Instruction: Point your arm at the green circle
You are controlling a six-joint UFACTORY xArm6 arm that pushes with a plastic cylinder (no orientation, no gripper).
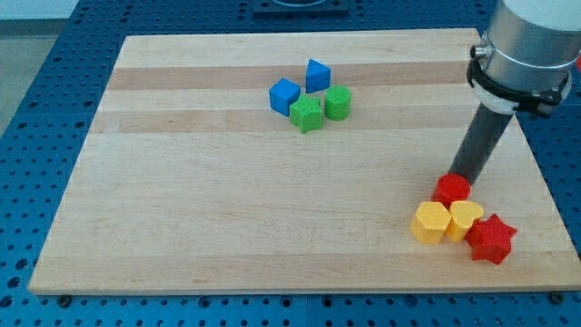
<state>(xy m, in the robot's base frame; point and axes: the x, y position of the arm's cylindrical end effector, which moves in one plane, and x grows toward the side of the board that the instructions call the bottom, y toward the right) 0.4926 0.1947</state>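
Observation:
The green circle (338, 103) stands on the wooden board (227, 209) near the view's top centre, in a tight cluster with a green star (307, 114), a blue cube (284, 95) and a blue triangular block (317, 74). My tip (458, 175) is far to the view's right and lower, touching the top edge of a red round block (452, 189). The rod rises up and right to the grey arm body.
Below the red round block sit a yellow hexagon-like block (430, 222), a yellow heart-like block (465, 218) and a red star (491, 239), close to the board's lower right corner. A blue perforated table surrounds the board.

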